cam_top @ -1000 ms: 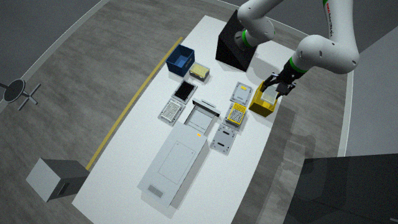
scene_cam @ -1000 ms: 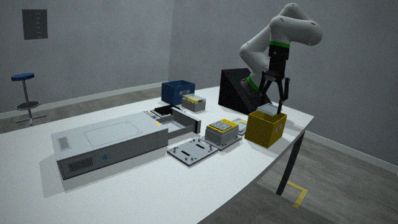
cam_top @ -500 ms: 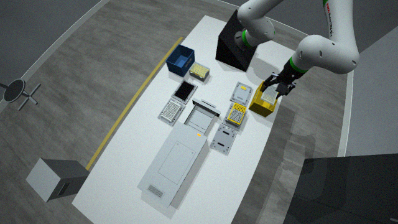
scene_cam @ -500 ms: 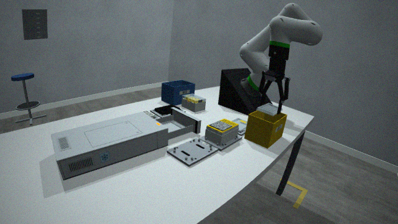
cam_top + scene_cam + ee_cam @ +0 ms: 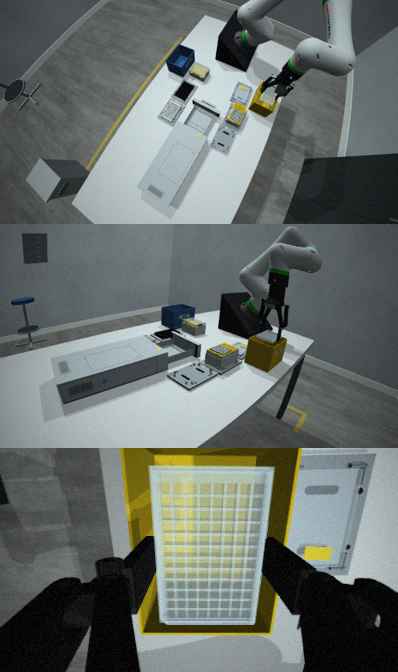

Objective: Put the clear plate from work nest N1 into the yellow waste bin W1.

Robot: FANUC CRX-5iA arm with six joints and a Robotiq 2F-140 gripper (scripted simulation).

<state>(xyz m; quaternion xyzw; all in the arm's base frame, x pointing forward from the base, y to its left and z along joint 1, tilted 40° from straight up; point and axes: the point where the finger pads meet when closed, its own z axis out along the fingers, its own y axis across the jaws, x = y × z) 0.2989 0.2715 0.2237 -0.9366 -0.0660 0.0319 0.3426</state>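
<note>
End effector (image 5: 210,573) grips the clear plate (image 5: 210,543) over yellow bin W1 (image 5: 264,354) (wrist view shows bin's interior).
</note>
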